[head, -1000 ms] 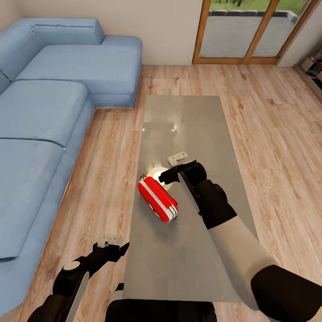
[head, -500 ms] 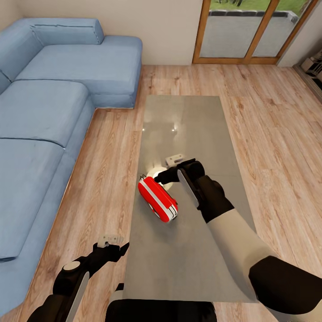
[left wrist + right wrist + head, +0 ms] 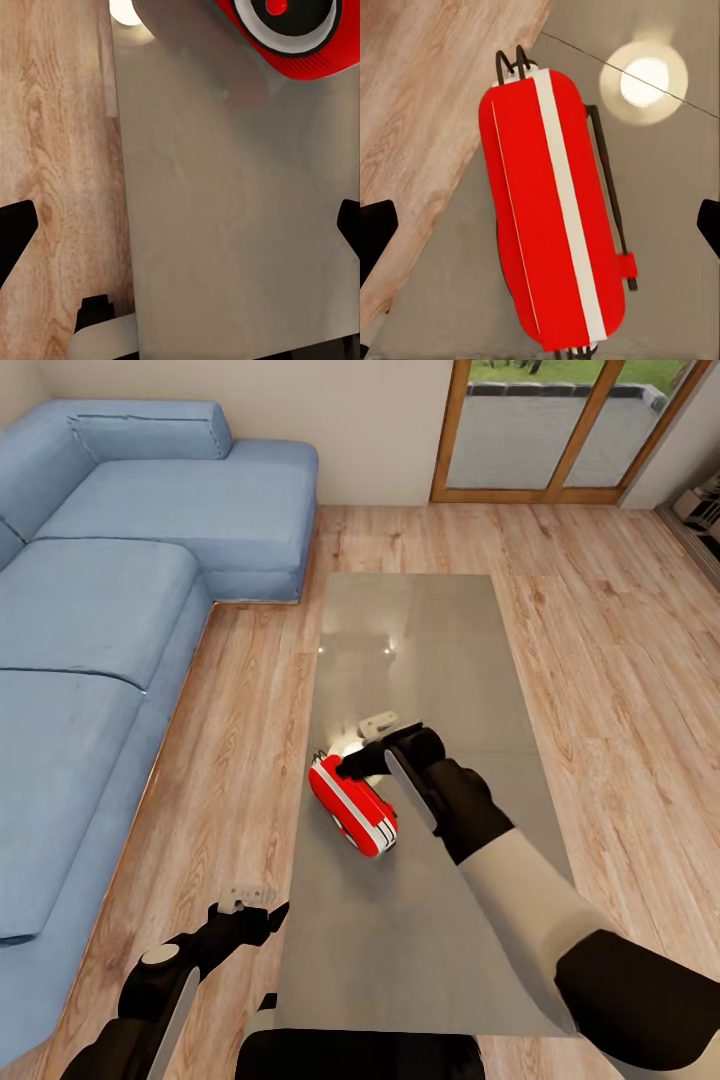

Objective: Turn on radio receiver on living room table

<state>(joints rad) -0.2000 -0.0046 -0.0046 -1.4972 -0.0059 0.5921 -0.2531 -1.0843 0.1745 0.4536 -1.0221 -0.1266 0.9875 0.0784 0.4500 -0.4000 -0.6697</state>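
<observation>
The left gripper (image 3: 248, 901) hung idle over the floor beside the table's (image 3: 430, 920) near left edge, fingers spread and holding nothing. Farther in, the radio (image 3: 352, 806) lay near the table's left edge, its long axis running diagonally from far-left to near-right. The right gripper (image 3: 362, 745) hovered just above the radio's far end, jaws apart and empty; this arm was by far the nearer. Any press would therefore come from above.

The right wrist view showed the radio (image 3: 553, 206) directly below, white band and thin handle uppermost. The left wrist view alone showed the round dial face (image 3: 283, 22), which faced toward the robot. A pale glow (image 3: 645, 81) lay beyond the radio.
</observation>
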